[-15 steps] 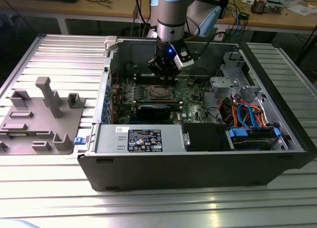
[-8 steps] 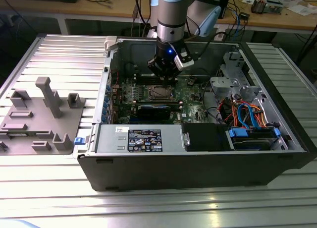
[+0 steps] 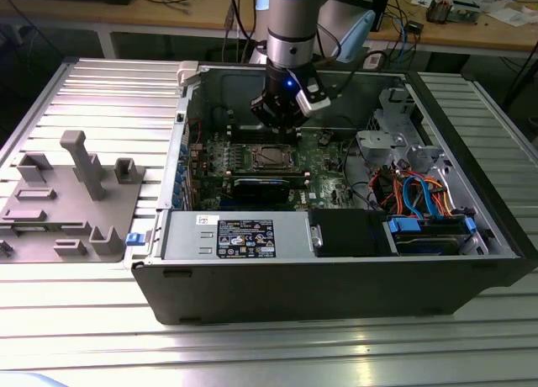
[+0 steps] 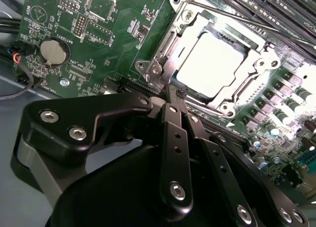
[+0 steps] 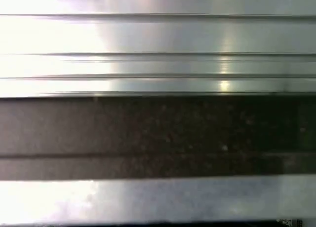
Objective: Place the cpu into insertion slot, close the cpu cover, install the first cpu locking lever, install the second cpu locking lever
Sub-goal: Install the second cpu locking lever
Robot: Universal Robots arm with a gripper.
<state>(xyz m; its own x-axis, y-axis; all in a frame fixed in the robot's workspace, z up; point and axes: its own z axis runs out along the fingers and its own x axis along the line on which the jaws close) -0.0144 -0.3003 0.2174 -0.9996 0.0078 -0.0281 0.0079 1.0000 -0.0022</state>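
Note:
The cpu lies flat in the insertion slot on the green board, its metal top glaring bright. The cpu cover, a silvery frame, lies down around it. A thin wire locking lever runs along the socket's far side; I cannot tell whether it is latched. My gripper is shut with nothing between its fingers, its tips right at the socket's near corner by a hinge screw. In the exterior view the gripper hangs just behind the socket inside the open computer case.
A silver-grey power-supply box lines the case's front wall. Drive bays with blue and orange cables fill the exterior view's right. Memory slots and a coin battery flank the socket. A grey fixture stands on the ribbed table.

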